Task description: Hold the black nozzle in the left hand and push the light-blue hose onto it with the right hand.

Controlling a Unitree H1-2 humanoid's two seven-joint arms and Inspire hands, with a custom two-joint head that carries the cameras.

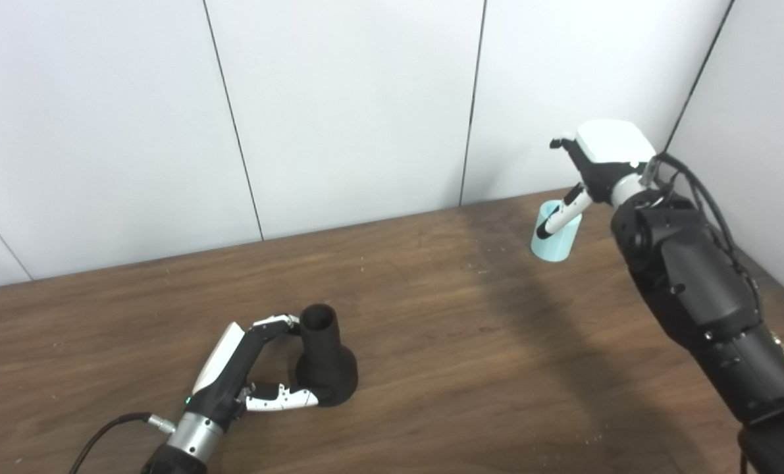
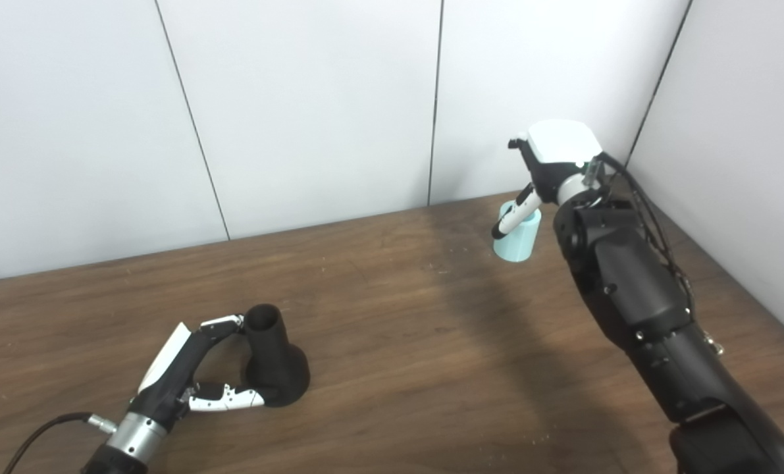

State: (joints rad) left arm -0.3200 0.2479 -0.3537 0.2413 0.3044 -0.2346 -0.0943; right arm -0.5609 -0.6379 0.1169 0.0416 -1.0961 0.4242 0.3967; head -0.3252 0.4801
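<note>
In the lower left of the frame, the left hand (image 1: pixel 250 368) is reaching in from the bottom edge and is lying low over the table (image 1: pixel 431 342). Its fingers (image 1: pixel 274 323) are curling toward the upper neck of the nozzle (image 1: pixel 324 359) and its thumb (image 1: pixel 283 397) is touching the flared base from the near side; the grasp is loose, cupping the nozzle rather than clamping it. The nozzle is standing upright on the wood, wide base down, open mouth up, and it is sitting left of centre in the lower part of the frame. A cable (image 1: pixel 112 428) is trailing from the left wrist toward the bottom edge. The middle of the table is lying in a broad shadow. Along the right side, the right arm (image 1: pixel 701 289) is stretching from the lower right corner up toward the upper right. The right hand (image 1: pixel 596 164) is hanging over the hose (image 1: pixel 553 240), which is standing upright on the table near the back edge, well apart from the nozzle. One finger (image 1: pixel 559 217) is crossing the hose's rim and front wall; the hand is not gripping the hose, since the other finger is visibly spread wide away from it. Behind the table, white wall panels (image 1: pixel 339 112) are filling the upper frame.
</note>
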